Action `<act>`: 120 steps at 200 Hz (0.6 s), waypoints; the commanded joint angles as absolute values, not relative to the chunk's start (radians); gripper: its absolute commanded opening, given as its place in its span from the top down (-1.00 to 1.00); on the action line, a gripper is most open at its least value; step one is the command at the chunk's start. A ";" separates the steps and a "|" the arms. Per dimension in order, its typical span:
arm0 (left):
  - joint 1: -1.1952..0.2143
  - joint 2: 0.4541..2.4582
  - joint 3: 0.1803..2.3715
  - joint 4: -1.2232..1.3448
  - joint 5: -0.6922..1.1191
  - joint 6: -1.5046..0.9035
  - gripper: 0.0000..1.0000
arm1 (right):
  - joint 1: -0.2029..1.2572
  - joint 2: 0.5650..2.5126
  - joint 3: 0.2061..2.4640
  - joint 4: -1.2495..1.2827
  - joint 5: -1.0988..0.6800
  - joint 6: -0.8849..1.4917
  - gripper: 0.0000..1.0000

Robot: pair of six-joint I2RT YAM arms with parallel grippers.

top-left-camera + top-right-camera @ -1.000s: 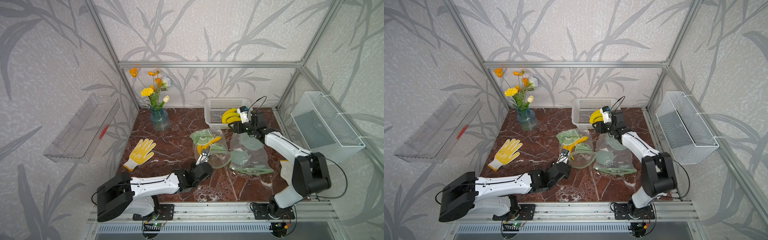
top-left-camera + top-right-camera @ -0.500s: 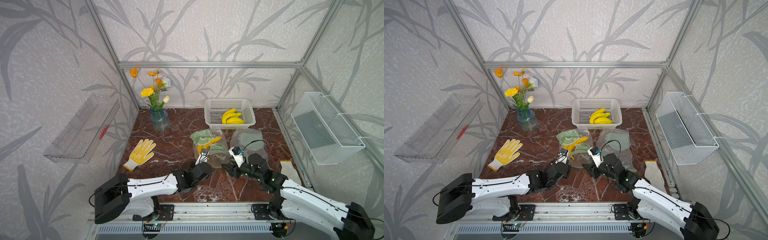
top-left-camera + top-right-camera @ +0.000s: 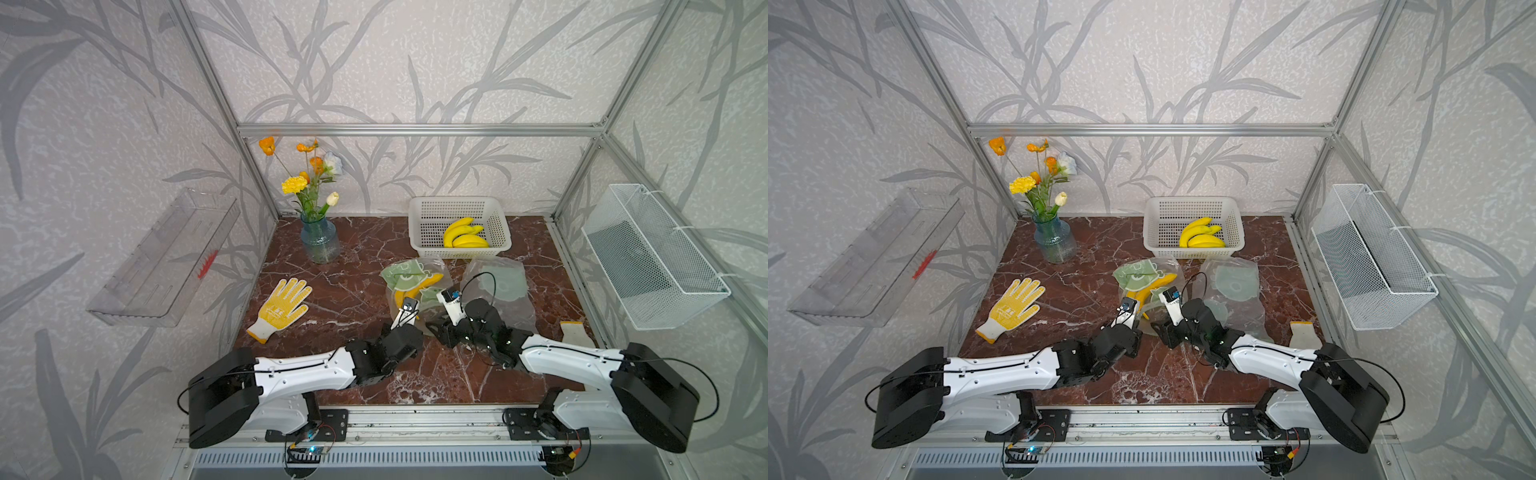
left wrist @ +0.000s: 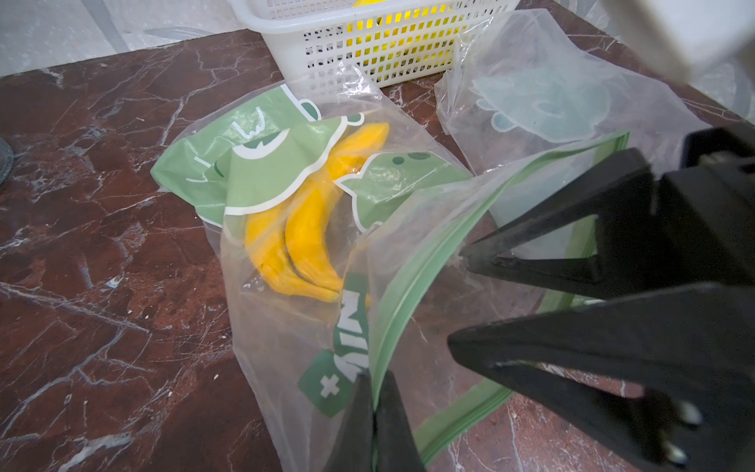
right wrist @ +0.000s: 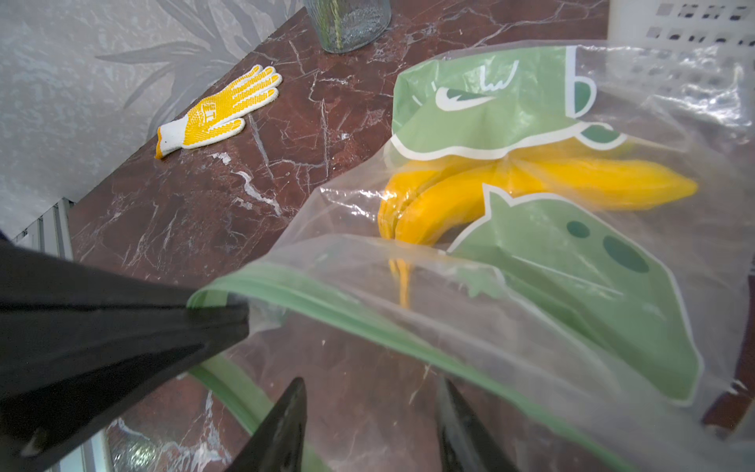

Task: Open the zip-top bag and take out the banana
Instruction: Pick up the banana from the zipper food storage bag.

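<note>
left wrist view: left fingers point(image 4: 392, 429) clamped on zip-top bag point(image 4: 286, 327) rim, right fingers point(image 4: 572, 237) apart, banana point(image 4: 306, 229) partly hidden by print.

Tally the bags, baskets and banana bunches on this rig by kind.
Zip-top bags: 2 (filled bag, empty bag)
Baskets: 2 (white plastic basket, white wire basket)
Banana bunches: 2 (bagged bunch, basket bunch)
Total: 6

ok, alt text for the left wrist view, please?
The left gripper pinches the green zip edge of a clear zip-top bag with a yellow banana inside. The right gripper, jaws apart, sits at the bag's open mouth; a white basket stands behind on the marble table.
</note>
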State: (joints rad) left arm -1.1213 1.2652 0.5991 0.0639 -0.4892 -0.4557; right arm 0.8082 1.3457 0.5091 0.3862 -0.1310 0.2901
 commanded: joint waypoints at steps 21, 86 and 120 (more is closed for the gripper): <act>-1.116 1.246 0.589 0.115 -0.468 -0.445 1.00 | 0.816 1.461 0.605 0.438 -0.113 0.289 -0.01; -1.116 1.238 0.585 0.119 -0.473 -0.440 1.00 | 0.816 1.639 0.739 0.320 -0.091 0.224 -0.01; -1.115 1.232 0.577 0.122 -0.479 -0.442 1.00 | 0.816 1.689 0.763 0.280 -0.096 0.209 0.01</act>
State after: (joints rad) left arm -1.1206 1.2617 0.5919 0.1066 -0.4698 -0.4522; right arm 0.8108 1.6615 0.7372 0.3347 -0.1040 0.2356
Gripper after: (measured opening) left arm 0.048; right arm 0.502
